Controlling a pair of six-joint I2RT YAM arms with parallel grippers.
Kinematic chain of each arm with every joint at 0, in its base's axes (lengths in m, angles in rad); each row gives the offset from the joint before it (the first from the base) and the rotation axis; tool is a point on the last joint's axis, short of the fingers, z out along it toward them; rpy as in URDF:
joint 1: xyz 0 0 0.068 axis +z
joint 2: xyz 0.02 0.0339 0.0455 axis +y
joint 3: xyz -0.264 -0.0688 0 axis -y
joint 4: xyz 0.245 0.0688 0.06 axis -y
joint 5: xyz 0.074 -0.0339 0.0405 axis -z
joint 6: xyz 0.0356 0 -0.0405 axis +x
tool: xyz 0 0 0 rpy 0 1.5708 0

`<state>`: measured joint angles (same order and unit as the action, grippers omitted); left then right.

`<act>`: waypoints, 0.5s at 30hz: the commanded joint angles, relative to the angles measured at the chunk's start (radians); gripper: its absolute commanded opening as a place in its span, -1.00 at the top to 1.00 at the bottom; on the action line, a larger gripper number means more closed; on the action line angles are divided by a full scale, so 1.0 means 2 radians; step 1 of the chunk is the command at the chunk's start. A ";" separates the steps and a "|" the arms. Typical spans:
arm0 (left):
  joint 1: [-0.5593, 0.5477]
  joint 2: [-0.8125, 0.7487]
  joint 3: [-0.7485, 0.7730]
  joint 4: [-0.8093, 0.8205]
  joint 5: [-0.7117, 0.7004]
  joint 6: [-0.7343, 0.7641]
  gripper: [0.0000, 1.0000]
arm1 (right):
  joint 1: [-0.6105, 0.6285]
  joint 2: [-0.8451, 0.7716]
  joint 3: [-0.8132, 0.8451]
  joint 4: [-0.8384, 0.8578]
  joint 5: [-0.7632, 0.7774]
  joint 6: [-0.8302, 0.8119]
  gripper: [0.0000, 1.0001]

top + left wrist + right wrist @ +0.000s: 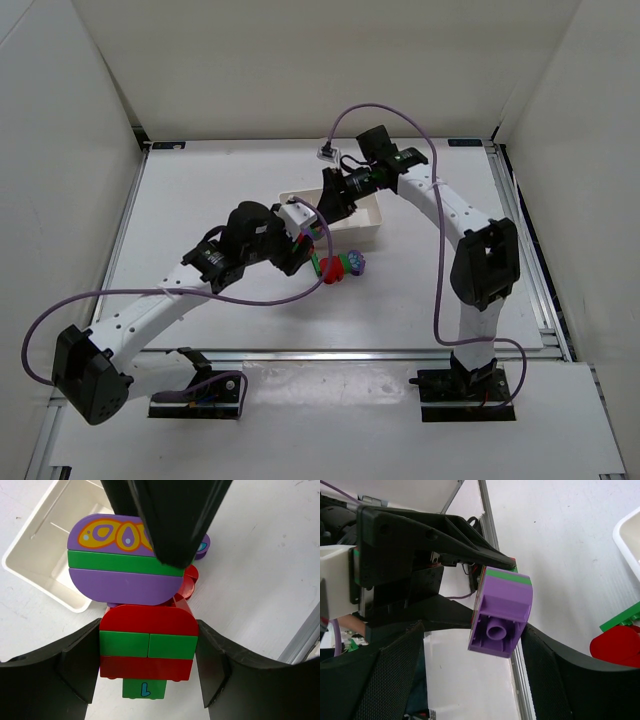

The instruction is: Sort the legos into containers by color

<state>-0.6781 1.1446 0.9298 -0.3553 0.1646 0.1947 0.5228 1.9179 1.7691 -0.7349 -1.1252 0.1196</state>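
My left gripper [148, 647] [305, 245] is shut on the red and green end of a multicoloured lego stack [147, 630], one finger pressed against each side. The stack's other end is purple, green and printed purple [125, 565]. My right gripper [472, 647] [324, 224] straddles that purple end [502, 610] with its jaws apart; a gap shows on one side. One of its fingers [172, 525] crosses the printed brick. The white tray [365, 238] [45, 550] lies just behind, with the compartment in view bare.
Loose red [335, 268] and purple [357, 265] legos lie on the table in front of the tray, with a green piece [315, 264] beside them. The red ones also show in the right wrist view [615, 645]. The metal table rail [495, 535] runs nearby.
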 commanded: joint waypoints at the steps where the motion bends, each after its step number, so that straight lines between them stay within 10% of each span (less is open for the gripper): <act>1: -0.003 0.000 0.024 0.030 -0.003 0.005 0.80 | 0.006 0.006 0.011 -0.005 -0.018 -0.008 -0.62; 5: -0.004 0.000 0.024 0.033 -0.002 0.005 0.80 | 0.006 0.010 0.007 0.000 -0.016 -0.005 -0.47; 13: -0.006 -0.006 0.011 0.029 -0.007 0.005 0.80 | -0.006 0.009 0.001 0.018 -0.017 0.012 1.00; 15: -0.007 -0.018 -0.002 0.019 -0.009 0.003 0.80 | -0.018 0.004 -0.002 0.018 -0.014 0.014 1.00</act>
<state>-0.6842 1.1534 0.9314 -0.3279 0.1547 0.1982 0.5072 1.9411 1.7687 -0.7261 -1.1236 0.1318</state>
